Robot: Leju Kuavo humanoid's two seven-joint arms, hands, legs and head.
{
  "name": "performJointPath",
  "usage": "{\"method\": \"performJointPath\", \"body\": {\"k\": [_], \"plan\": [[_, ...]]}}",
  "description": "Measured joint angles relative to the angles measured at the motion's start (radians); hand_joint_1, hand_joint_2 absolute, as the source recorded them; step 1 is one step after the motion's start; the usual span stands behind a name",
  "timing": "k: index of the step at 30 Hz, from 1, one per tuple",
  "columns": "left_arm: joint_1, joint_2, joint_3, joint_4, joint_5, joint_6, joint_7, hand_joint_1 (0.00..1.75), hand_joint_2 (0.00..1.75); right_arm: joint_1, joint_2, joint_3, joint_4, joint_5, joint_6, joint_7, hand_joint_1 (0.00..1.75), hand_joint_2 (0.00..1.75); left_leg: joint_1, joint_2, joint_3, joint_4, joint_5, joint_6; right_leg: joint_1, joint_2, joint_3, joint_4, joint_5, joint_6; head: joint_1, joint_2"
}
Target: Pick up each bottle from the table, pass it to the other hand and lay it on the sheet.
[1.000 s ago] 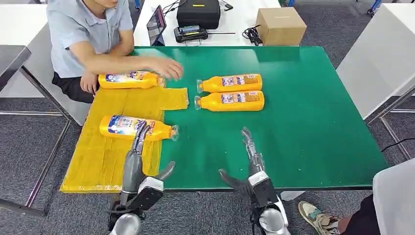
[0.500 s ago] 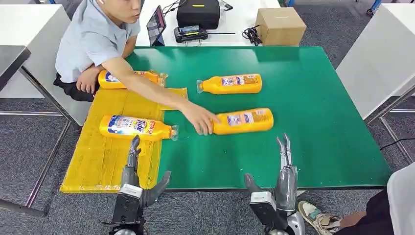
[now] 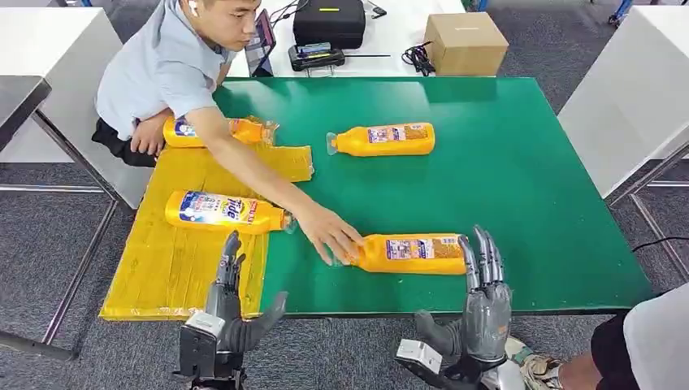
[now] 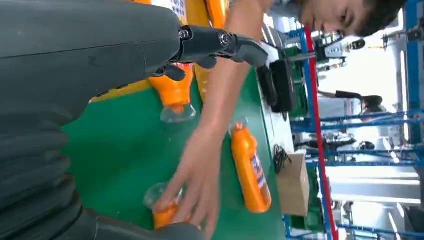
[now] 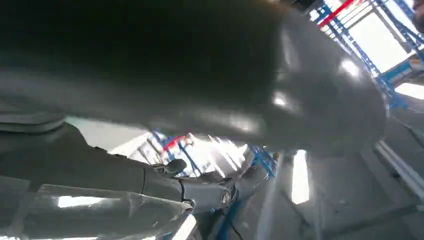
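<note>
Four orange bottles lie flat. One bottle (image 3: pixel 414 254) lies near the table's front edge, with a person's hand (image 3: pixel 329 233) on its neck. My right hand (image 3: pixel 481 305) stands open at that edge, fingers up beside the bottle's base. A second bottle (image 3: pixel 382 139) lies farther back on the green table (image 3: pixel 528 187). A third bottle (image 3: pixel 223 212) lies on the yellow sheet (image 3: pixel 162 260); the fourth bottle (image 3: pixel 244 130) lies at the sheet's far end, behind the person's arm. My left hand (image 3: pixel 227 313) is open at the sheet's near edge. The left wrist view shows my left hand (image 4: pixel 100 55), the person's hand (image 4: pixel 195 185) and the far bottle (image 4: pixel 250 170).
A person in a grey shirt (image 3: pixel 154 69) leans over the table's far left corner, arm stretched across the sheet. A cardboard box (image 3: pixel 465 41), a black case (image 3: pixel 329 20) and a tablet (image 3: pixel 260 36) sit on a white table behind. Another white table (image 3: pixel 626 89) stands right.
The person has dragged one bottle from beside the far bottle to the table's front edge. My right hand has moved right and back toward the edge; my left hand has drawn back slightly.
</note>
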Motion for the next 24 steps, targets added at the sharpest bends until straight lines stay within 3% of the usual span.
{"method": "performJointPath", "body": {"k": [7, 10, 17, 24], "plan": [[-0.011, 0.008, -0.030, 0.004, 0.034, -0.029, -0.013, 0.00, 1.75, -0.037, 0.014, -0.111, 0.077, 0.241, 0.000, 0.010, 0.00, 0.00, 0.000, 0.000, 0.000, 0.000, 0.000, 0.000, 0.000, 0.000, 0.000, 0.000, 0.000, 0.000, 0.000, 0.000], [-0.017, 0.010, -0.038, 0.005, 0.037, -0.029, -0.016, 0.00, 1.75, -0.055, 0.014, -0.147, 0.110, 0.254, 0.000, 0.016, 0.00, 0.00, 0.000, 0.000, 0.000, 0.000, 0.000, 0.000, 0.000, 0.000, 0.001, 0.000, 0.000, 0.000, 0.000, 0.000], [-0.051, 0.015, -0.072, 0.017, -0.084, -0.004, -0.048, 0.00, 1.75, -0.167, -0.054, -0.132, 0.294, 0.033, 0.002, 0.113, 0.00, 0.00, 0.000, 0.000, 0.000, 0.000, 0.001, 0.001, 0.000, 0.000, 0.001, 0.000, 0.001, 0.000, 0.000, 0.000], [-0.090, 0.014, -0.100, 0.072, -0.162, 0.028, -0.050, 0.00, 1.75, -0.267, -0.115, -0.081, 0.478, -0.027, 0.000, 0.140, 0.00, 0.00, 0.000, 0.000, 0.001, 0.000, 0.001, 0.001, 0.000, 0.000, 0.001, 0.000, 0.001, 0.001, 0.000, 0.000]]}}
